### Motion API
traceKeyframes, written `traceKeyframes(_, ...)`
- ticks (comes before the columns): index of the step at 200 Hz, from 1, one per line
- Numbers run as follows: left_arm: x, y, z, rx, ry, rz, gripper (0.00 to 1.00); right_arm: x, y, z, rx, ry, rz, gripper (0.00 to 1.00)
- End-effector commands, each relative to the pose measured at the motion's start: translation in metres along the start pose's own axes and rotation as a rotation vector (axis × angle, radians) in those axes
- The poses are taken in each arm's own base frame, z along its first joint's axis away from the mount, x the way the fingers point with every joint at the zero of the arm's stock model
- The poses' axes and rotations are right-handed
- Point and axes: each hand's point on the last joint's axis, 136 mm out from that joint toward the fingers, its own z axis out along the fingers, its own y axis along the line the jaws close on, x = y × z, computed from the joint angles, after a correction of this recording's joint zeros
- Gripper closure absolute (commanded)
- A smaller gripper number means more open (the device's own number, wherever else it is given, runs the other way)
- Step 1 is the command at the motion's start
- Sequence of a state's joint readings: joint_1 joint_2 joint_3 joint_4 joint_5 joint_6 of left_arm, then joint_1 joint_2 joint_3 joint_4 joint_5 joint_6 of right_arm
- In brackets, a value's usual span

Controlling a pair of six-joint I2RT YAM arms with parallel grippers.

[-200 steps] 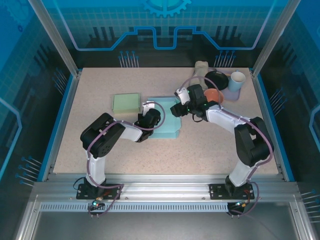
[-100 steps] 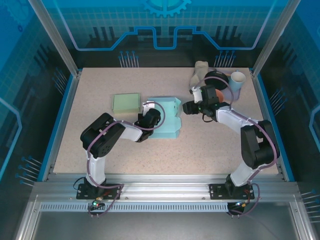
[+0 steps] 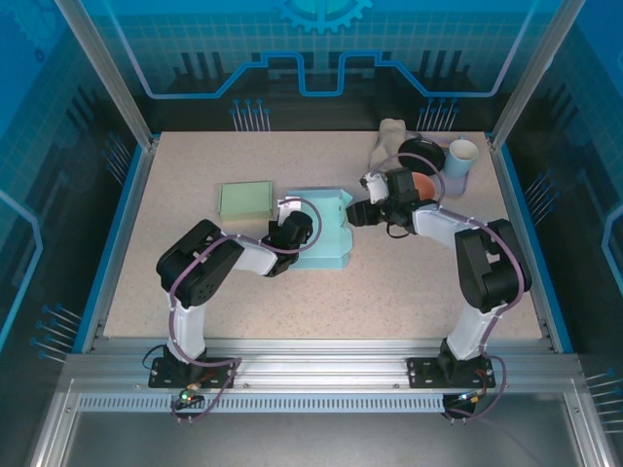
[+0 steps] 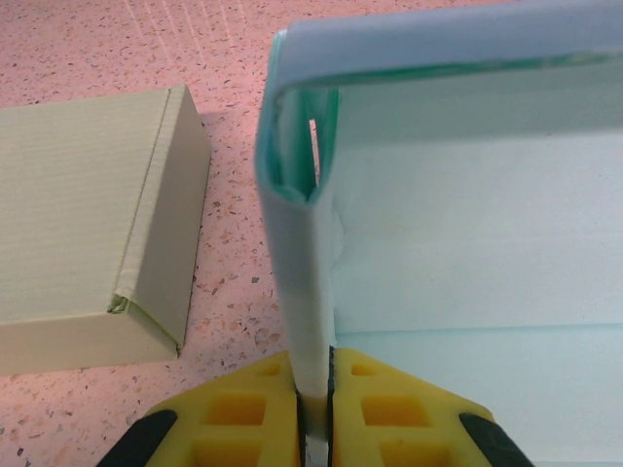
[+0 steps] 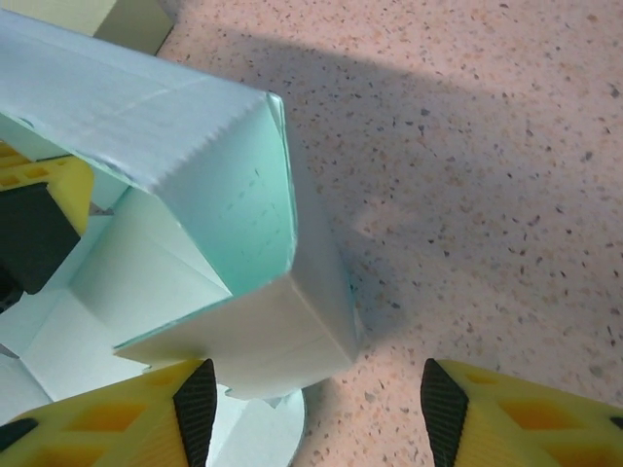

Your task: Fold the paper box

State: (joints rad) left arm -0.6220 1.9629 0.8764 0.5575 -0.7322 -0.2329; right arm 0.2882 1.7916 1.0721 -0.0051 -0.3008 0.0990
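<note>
The box (image 3: pixel 326 238) sat open-topped near the middle of the worktop (image 3: pixel 389 302). The left jaws were clamped together on the thin folded wall at its 9 o'clock side. The right jaws stood apart and gripped nothing, low over the box's corner at about 2 o'clock. We judged the main risk to be at that corner. If the right jaws closed askew or pushed sideways, they could crush the raised wall. They could also drag the whole box against the left clamp, creasing or tearing the paper there. The left hold was on a narrow doubled edge, so a hard tug might pull the wall free and let the fold spring open. The right arm also reached past a cup (image 3: pixel 462 156) and a dark dish (image 3: pixel 425 154) at the box's 2 o'clock, and a wide swing could knock them. As for contents, we saw nothing lying in the box. A green box (image 3: pixel 245 200) at its 10 o'clock, just beside it, was closed, so its inside was hidden. The cup stood upright and we could not tell what, if anything, it held.
</note>
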Motion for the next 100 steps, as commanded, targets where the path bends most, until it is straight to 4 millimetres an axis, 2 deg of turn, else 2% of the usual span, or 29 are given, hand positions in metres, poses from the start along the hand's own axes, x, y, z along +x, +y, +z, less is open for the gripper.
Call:
traceKeyframes(1, 0.014, -0.003, 0.002, 0.015, 0.048, 0.060, 0.87, -0.012, 0.010, 0.009, -0.054, -0.019, -0.043, 0.41)
traceKeyframes(100, 0.014, -0.002, 0.001, 0.016, 0.046, 0.059, 0.87, -0.014, 0.022, 0.031, -0.094, -0.016, -0.124, 0.45)
